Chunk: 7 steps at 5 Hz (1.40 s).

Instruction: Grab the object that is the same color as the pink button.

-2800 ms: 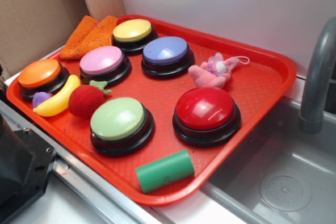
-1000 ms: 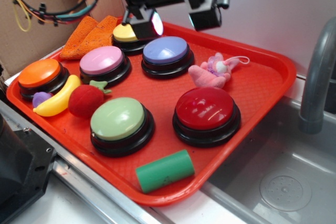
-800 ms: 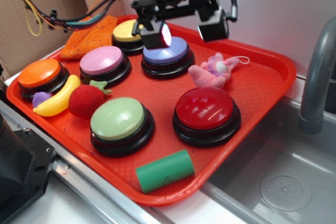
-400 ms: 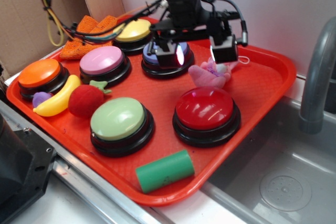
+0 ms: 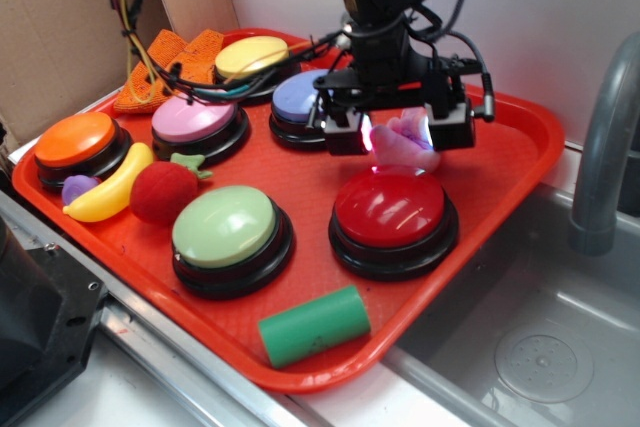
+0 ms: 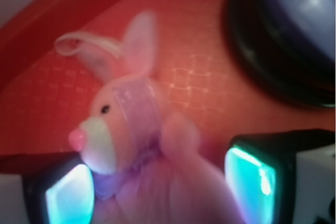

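Note:
The small pink plush bunny [image 5: 405, 147] lies on the red tray [image 5: 520, 147], behind the red button. My gripper [image 5: 398, 135] has come down over it and is open, with one lit finger on each side of the toy. In the wrist view the bunny [image 6: 136, 129] fills the middle, its white face to the left and its ears pointing up. It lies between the two glowing pads [image 6: 68, 198], with a gap on the right side. The pink button [image 5: 195, 115] stands at the tray's left, away from the gripper.
The red button [image 5: 392, 205] sits just in front of the gripper, and the lavender-blue button [image 5: 300, 95] just to its left, also in the wrist view [image 6: 294, 19]. Yellow, orange and green buttons, a plush strawberry, a banana, a green cylinder and an orange cloth share the tray. A sink lies to the right.
The arm came into view from the back, moved right and forward over the lavender-blue button, and lowered until its open fingers straddle the bunny. The bunny has not moved.

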Tool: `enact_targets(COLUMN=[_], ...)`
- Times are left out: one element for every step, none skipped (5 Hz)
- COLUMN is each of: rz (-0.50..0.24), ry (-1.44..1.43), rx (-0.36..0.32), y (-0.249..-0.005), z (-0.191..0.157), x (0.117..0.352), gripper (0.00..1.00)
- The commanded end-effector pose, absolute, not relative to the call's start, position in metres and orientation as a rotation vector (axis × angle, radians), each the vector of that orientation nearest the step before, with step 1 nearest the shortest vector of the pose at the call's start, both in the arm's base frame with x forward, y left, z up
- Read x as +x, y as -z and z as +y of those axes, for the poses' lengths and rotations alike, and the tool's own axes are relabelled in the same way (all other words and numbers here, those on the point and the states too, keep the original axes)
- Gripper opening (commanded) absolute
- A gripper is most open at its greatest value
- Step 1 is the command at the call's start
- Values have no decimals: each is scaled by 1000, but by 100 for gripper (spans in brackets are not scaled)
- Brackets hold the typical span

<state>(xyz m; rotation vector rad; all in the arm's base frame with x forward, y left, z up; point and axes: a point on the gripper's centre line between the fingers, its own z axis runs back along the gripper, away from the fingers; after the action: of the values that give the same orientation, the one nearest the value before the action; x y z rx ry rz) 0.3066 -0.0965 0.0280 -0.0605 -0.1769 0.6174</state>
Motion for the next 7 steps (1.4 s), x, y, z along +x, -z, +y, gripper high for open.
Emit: enact_targets(rz=[-213, -239, -240, -268, -220, -247, -289], ry=[-622, -632, -609, -549, -363, -282, -276], rx=[-79, -84, -77, -76, -54, -62, -105], y=[-33, -36, -48, -78, -122, -162, -187], z=[-99, -100, -98, -89, -77, -54, -26], x=[316, 312, 312, 311, 301, 276, 251], gripper=[100, 0, 0, 0, 0, 0, 0])
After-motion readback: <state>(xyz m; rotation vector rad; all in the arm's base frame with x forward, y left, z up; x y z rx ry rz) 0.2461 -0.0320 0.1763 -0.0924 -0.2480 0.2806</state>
